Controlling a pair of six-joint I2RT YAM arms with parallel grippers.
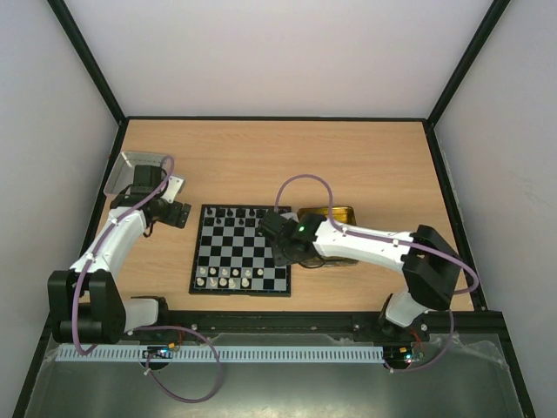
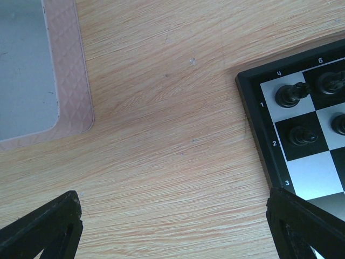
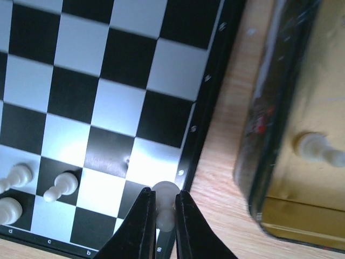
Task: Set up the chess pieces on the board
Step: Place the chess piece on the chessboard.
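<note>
Right end effector pinches one white piece (three stand nearby).

Middle rows of board bare: free lane there. My right gripper, pinched on white piece, sits at board's right border by a corner. Gold tray wall stands just beside that border; only a narrow strip of desk between, tight on that side. White pieces crowd near rows to left. Black pieces line far row. My left gripper, jaws wide, hangs over bare desk between grey lid and board's far left corner; room to pass both ways. Far half of desk open.
</note>
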